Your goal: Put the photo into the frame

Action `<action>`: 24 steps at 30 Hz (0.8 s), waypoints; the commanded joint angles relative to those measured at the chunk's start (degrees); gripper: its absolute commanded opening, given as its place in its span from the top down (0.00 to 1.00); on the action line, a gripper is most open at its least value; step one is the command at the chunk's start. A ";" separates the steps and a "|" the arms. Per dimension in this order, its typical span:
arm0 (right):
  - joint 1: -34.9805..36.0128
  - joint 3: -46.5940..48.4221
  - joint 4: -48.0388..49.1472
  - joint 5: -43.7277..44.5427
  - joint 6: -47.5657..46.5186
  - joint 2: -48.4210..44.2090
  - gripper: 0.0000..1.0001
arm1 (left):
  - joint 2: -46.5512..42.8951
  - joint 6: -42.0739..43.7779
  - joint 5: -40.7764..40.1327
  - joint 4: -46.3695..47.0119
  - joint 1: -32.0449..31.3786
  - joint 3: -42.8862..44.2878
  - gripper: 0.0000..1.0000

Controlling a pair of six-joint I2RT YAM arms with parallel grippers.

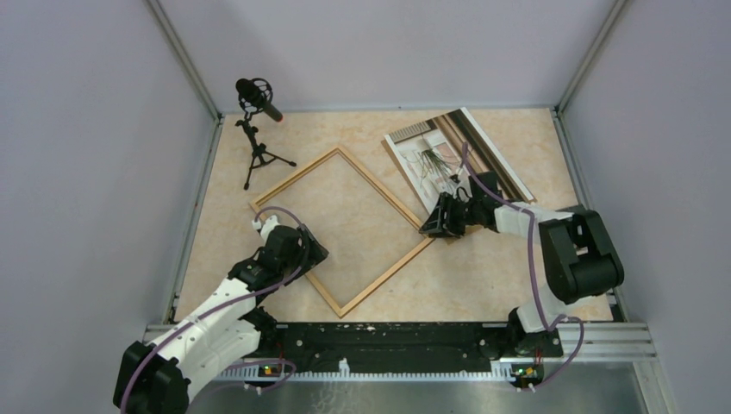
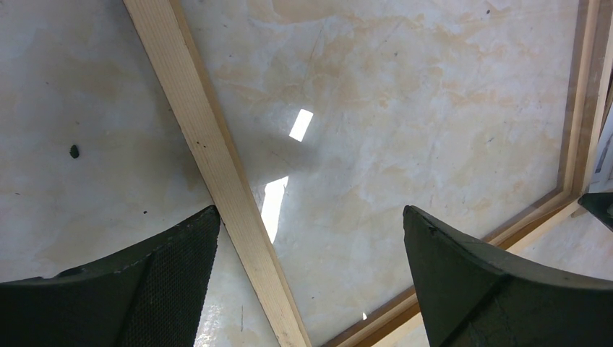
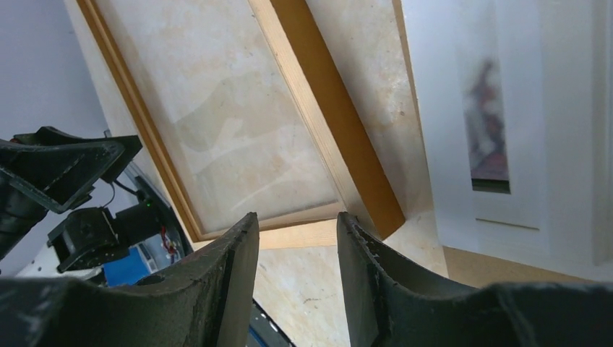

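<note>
The frame (image 1: pixel 296 177) is seen lying flat as a diamond mid-table, with the photo (image 1: pixel 431 153) laid face up just beyond its far-right side. The left gripper (image 1: pixel 303 250) is held wide open over the near-left rail, one finger on either side of the wood. The right gripper (image 1: pixel 433 226) is poised where the frame's right corner meets the photo's near corner, jaws half closed, the frame's rail seen between them. The photo is judged light, floppy and easily creased. A corner of its white border should be pinched, then slid rather than carried. The frame is judged stiff, and reflections suggest a glossy pane (image 2: pixel 376 144), so gentle contact is called for.
</note>
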 commanded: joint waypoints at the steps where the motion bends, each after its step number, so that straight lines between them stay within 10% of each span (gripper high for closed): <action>1: -0.46 0.75 2.99 -1.75 0.26 2.68 0.56 | -0.49 -1.00 0.86 2.94 0.00 0.32 0.02; 24: -4.76 -2.14 6.80 -8.18 1.52 2.41 0.56 | -0.78 -1.08 0.69 2.51 -0.05 0.23 0.02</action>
